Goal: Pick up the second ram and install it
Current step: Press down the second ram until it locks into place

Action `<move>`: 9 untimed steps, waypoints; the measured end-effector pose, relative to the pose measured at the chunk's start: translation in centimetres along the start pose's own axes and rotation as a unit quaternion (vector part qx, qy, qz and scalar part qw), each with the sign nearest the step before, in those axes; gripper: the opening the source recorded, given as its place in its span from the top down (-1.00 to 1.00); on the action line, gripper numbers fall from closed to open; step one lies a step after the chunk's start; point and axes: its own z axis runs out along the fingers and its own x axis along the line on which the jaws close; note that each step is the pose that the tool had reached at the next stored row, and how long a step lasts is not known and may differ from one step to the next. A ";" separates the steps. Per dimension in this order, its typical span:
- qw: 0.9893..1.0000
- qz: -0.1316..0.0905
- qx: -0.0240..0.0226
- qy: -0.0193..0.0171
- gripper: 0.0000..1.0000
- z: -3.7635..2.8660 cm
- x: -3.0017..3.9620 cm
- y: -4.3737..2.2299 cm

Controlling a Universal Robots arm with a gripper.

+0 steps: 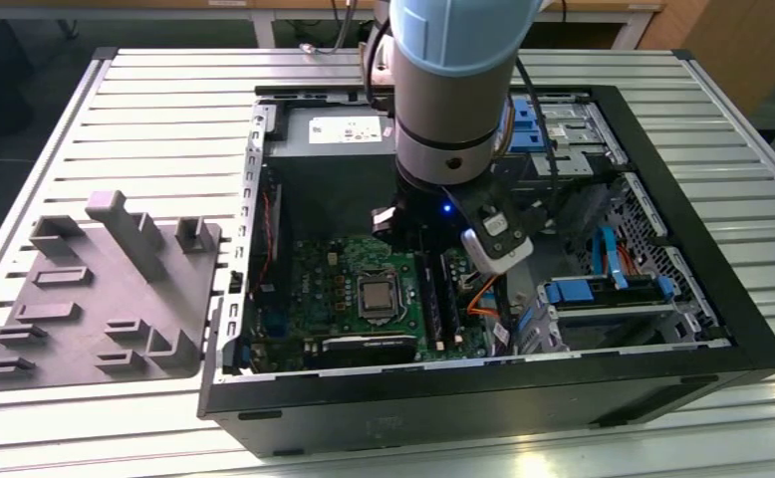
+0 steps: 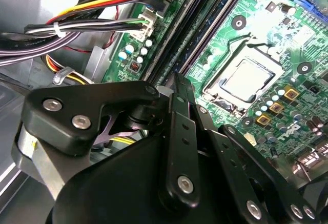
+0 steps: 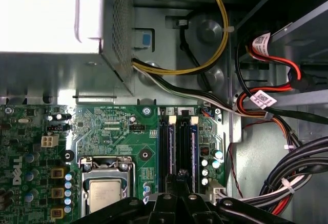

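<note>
Gripper [image 3: 180, 183] over the motherboard [image 3: 110, 126] memory slots [image 3: 179, 142], beside the CPU socket [image 3: 105, 190]. Second ram appears seated there; jaws shut, empty. Press evenly, vertically.

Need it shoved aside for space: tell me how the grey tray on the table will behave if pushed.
The grey tray lies flat and broad, so it would probably slide, not tip. The ribbed slats of the table may snag its edge. It looks like one moulded plastic piece, so it is likely light and stiff.
</note>
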 end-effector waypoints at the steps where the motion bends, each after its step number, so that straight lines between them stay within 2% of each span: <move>1: 1.000 0.000 0.000 0.000 0.79 0.00 0.00 -0.04; 9: 1.000 0.000 0.000 0.000 0.79 -0.03 -0.01 -0.38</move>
